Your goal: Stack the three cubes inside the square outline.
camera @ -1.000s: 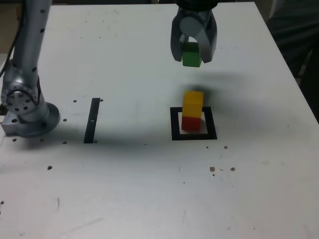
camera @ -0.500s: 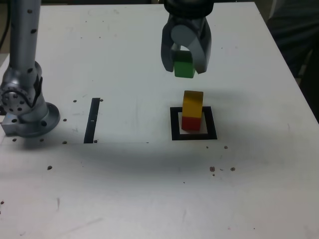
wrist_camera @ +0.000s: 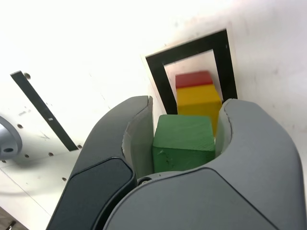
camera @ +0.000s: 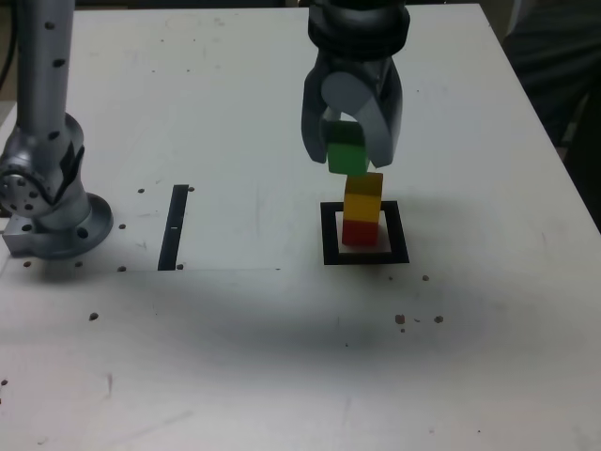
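A yellow cube point(camera: 362, 196) sits on a red cube point(camera: 360, 231) inside the black square outline point(camera: 365, 256). My gripper point(camera: 349, 160) is shut on the green cube point(camera: 346, 151), which hangs just above the yellow one, a little toward the exterior view's left of it. In the wrist view the green cube point(wrist_camera: 183, 142) is clamped between both fingers point(wrist_camera: 128, 139), with the yellow cube point(wrist_camera: 198, 101), the red cube point(wrist_camera: 193, 79) and the square outline point(wrist_camera: 157, 76) beyond it. I cannot tell if the green cube touches the yellow one.
A narrow black strip point(camera: 174, 226) lies on the white table point(camera: 282, 357) at the exterior view's left. The arm's grey base point(camera: 47, 202) stands at the far left. Small dark specks point(camera: 413, 319) dot the table in front of the outline.
The gripper has moved level toward the stack with the green cube, from behind the yellow cube to just over its top.
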You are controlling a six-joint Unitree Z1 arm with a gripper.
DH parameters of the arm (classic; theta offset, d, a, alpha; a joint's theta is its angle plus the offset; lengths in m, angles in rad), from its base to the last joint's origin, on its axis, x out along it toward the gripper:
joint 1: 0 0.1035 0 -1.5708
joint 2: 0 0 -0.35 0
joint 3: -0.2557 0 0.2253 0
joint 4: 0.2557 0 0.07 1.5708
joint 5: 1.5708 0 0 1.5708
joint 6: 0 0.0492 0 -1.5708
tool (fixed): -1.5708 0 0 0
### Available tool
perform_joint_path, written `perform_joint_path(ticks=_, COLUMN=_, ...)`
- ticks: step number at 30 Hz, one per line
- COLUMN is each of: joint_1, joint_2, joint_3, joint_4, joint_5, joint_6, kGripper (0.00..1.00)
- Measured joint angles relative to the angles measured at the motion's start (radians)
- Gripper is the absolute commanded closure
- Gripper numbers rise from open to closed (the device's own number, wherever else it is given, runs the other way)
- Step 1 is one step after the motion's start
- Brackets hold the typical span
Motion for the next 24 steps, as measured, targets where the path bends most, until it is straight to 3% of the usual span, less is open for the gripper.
perform_joint_path(ticks=18, joint_1=-0.021, joint_2=0.028, joint_3=-0.011, joint_4=-0.031, joint_5=-0.015, joint_6=-0.014, kGripper=0.7)
perform_joint_path(ticks=20, joint_1=-0.02, joint_2=0.031, joint_3=-0.011, joint_4=-0.036, joint_5=-0.014, joint_6=-0.014, kGripper=0.6)
perform_joint_path(ticks=24, joint_1=-0.012, joint_2=0.033, joint_3=-0.002, joint_4=-0.043, joint_5=-0.016, joint_6=-0.014, kGripper=0.24)
